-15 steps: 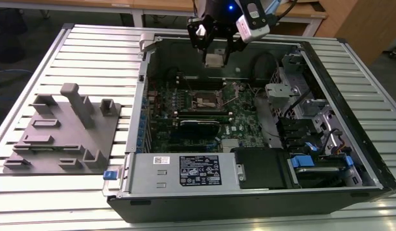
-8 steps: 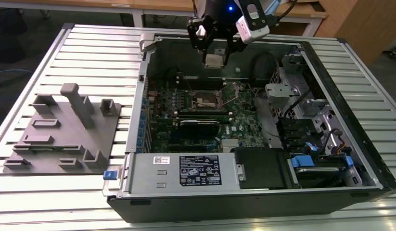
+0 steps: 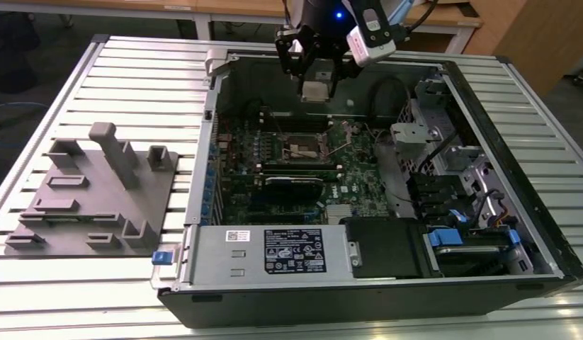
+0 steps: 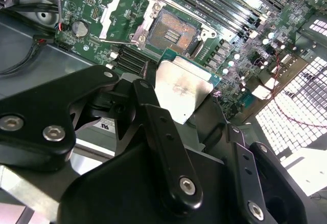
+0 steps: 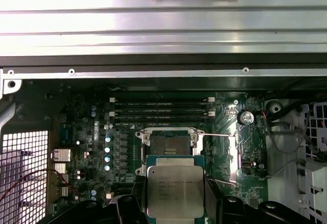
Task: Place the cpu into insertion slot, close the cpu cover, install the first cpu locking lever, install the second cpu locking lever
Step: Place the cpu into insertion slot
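Our end effector (image 3: 316, 83) is pinching the cpu (image 3: 315, 92) by two opposite edges. Its fingers (image 4: 153, 106) are pressed against the chip's sides, and the dull silver face is turned toward both wrist cameras. The cpu (image 5: 175, 191) hangs in the air above the motherboard (image 3: 272, 166), well apart from it. In the exterior view the insertion slot (image 3: 305, 147) lies at about 6 o'clock from the chip. The dark centre of the slot (image 4: 171, 29) is bare, and the cpu cover (image 4: 112, 10) is swung open and rests just beside it. So we judge that the placing step is in hand and the chip is not yet seated. To do it well, we think the chip must stay level, with its edges parallel to the silver rim. It should then come straight down and be let go without any pushing, because the contacts are probably delicate. The fingers should also keep off the open cover. Around all this stands the computer case (image 3: 518, 142) on the slatted bench (image 3: 140, 71), with a grey fixture (image 3: 93, 191) at 9 o'clock from the case.
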{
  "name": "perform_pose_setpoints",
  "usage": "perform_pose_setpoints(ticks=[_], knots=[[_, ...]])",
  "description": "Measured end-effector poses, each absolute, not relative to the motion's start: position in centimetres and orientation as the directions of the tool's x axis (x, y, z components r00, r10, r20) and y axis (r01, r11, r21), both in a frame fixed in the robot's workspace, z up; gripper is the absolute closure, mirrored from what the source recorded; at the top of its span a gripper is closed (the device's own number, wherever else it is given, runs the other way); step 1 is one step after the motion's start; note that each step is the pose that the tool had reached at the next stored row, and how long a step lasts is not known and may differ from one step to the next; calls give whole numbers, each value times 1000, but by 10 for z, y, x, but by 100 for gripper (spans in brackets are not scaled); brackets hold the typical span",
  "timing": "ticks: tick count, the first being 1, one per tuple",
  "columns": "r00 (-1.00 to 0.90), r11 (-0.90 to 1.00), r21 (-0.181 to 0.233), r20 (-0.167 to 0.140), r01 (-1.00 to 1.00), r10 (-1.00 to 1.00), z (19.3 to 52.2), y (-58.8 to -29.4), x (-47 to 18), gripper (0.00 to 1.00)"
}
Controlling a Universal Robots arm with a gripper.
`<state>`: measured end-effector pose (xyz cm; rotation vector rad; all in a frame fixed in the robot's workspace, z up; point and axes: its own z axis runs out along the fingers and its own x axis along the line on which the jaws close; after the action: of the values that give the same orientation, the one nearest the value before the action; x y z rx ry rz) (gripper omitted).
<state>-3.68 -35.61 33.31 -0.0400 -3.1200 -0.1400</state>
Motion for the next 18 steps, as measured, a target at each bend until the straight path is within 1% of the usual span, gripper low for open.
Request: perform_pose_setpoints(ticks=[18], knots=[[-1000,996,89,19,26,25,317,-356,-37,46]])
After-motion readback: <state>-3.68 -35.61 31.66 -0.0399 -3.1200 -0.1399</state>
